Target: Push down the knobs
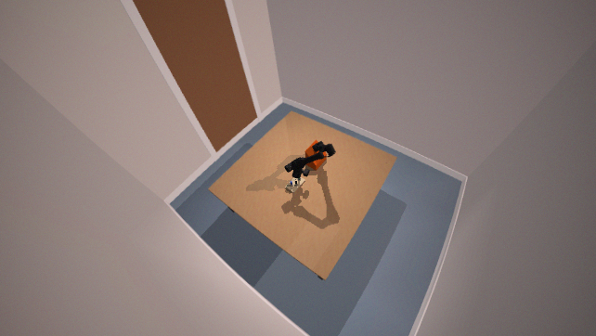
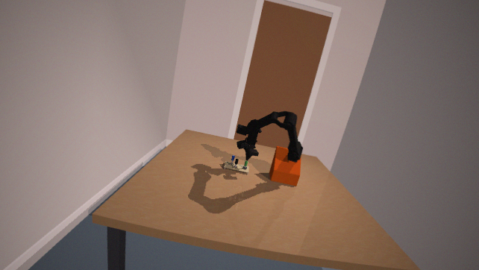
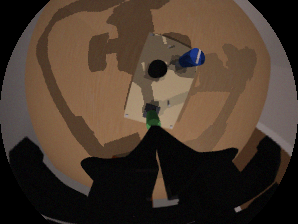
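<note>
The pale circuit board [image 1: 291, 188] [image 2: 244, 171] [image 3: 170, 92] stands on the table. A green knob [image 2: 246, 163] [image 3: 153, 119] stands near one end. A black knob [image 2: 236, 161] [image 3: 157, 69] and a taller-looking blue knob [image 2: 233, 157] [image 3: 190, 58] stand toward the other end. My gripper [image 2: 248, 159] [image 3: 154, 128] is shut and empty. Its tips are right at the top of the green knob and hide part of it in the wrist view; whether they touch it I cannot tell. The gap under each knob is too small to judge.
The arm's orange base block [image 1: 316, 161] [image 2: 285, 171] stands on the wooden table [image 1: 260, 209] [image 2: 157, 194], to the right of the board in the exterior view. The arm arches over from it. Arm shadows fall across the table and part of the board.
</note>
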Controlling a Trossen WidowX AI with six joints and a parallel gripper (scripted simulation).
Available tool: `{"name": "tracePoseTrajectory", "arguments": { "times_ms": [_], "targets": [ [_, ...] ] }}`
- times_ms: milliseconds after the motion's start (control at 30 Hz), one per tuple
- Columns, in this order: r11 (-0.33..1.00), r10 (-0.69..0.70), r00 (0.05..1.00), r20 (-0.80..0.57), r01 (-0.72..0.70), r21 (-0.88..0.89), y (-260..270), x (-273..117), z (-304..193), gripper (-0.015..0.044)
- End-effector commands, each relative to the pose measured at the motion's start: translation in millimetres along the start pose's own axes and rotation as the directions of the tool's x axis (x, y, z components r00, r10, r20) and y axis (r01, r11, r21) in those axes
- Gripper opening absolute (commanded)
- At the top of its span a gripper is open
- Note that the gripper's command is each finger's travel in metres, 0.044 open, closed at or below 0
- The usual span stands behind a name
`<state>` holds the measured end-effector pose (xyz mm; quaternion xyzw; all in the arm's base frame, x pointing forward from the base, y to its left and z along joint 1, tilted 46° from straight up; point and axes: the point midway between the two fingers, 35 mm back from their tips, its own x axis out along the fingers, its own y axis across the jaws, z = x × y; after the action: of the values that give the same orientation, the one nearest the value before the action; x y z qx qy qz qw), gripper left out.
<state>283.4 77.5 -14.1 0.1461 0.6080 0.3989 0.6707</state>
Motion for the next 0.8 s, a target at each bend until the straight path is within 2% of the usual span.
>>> {"name": "tracePoseTrajectory", "arguments": {
  "times_ms": [0, 767],
  "targets": [
    [1.000, 0.004, 1.000, 0.003, -0.004, 0.004, 0.3, 2.2, 0.0, 0.0000],
    [1.000, 0.004, 1.000, 0.003, -0.004, 0.004, 0.4, 6.3, 0.0, 0.0000]
  ]
}}
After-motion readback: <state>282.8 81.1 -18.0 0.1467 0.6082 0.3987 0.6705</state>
